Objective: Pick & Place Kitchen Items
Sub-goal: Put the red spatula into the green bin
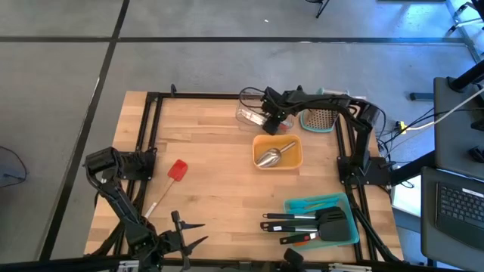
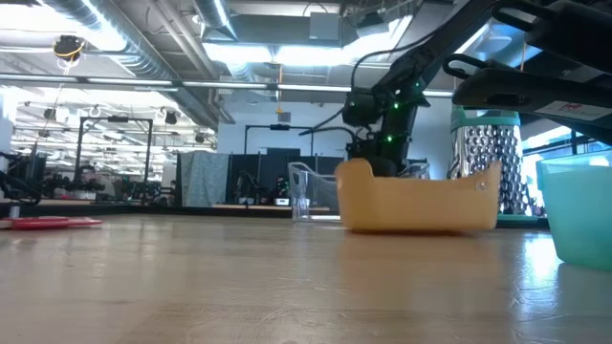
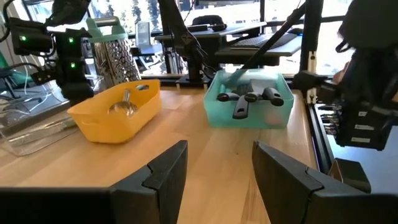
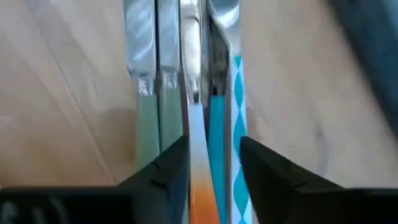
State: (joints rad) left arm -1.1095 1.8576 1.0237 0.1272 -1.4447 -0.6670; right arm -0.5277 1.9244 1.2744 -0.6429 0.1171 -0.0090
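Wooden planks made up the table (image 1: pixel 219 196), framed by black rails. At its far edge the right gripper (image 1: pixel 271 119) reached down into a clear tray (image 1: pixel 249 115); its wrist view showed the fingers (image 4: pixel 168 168) parted, straddling a bundle of knives (image 4: pixel 193 74) with green, orange and teal handles lying in the tray, and whether the fingers pressed on them could not be told. Just nearer stood an orange tray (image 1: pixel 296 159) holding a steel scoop (image 1: pixel 270 155). Beside the right arm stood a grater (image 1: pixel 321 119) with a teal top. A teal tray (image 1: pixel 349 230) at the near right held black spatulas (image 1: pixel 318 224). On the table's left lay a red spatula (image 1: pixel 172 177) with a pale handle. The left gripper (image 1: pixel 189 234) waited at the near left edge, fingers (image 3: pixel 165 177) spread apart and holding nothing. Beyond the table, the low view showed a workshop with ceiling lights and other rigs.
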